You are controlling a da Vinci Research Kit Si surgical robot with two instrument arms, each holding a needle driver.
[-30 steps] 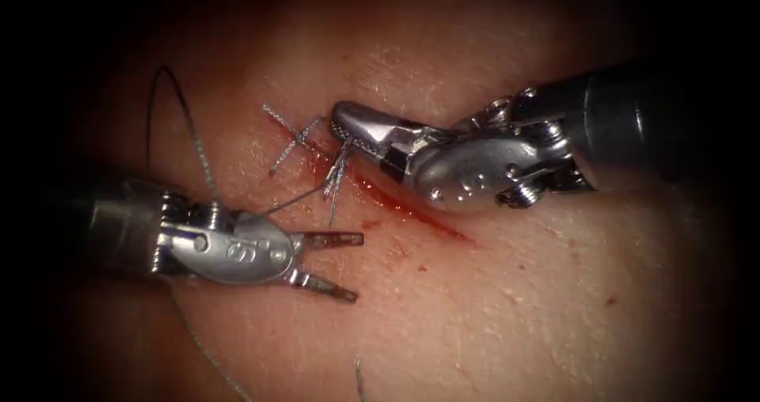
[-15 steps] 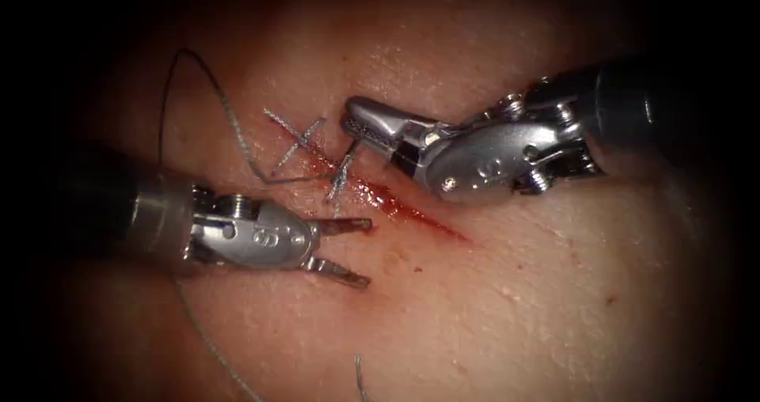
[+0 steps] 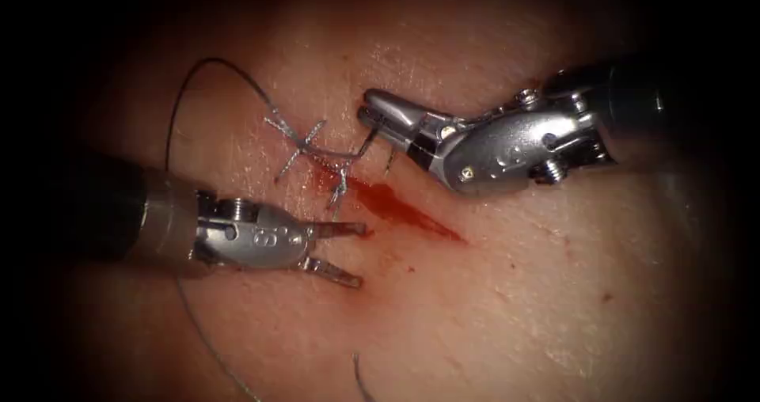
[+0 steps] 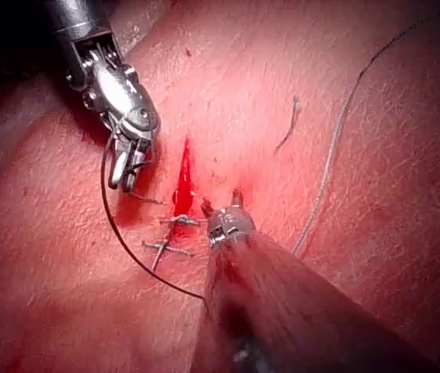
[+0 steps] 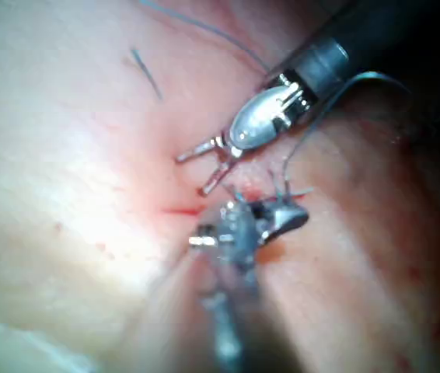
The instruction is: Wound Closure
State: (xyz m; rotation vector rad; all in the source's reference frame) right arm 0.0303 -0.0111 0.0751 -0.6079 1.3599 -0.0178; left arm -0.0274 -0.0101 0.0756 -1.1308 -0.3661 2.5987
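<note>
Steel needle (image 3: 369,142) in right tool (image 3: 378,115)

Surgical training bench: a slab of tissue (image 3: 491,291) with a sutured cut (image 3: 396,208), worked by two robotic needle drivers.

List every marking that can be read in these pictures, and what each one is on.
Left tool, jaws open and empty: stamped characters on its wrist housing, too blurred to read.
Right tool, jaws shut on the needle: faint stamped marks on its housing, unreadable.
Tissue, thread: no text.
</note>
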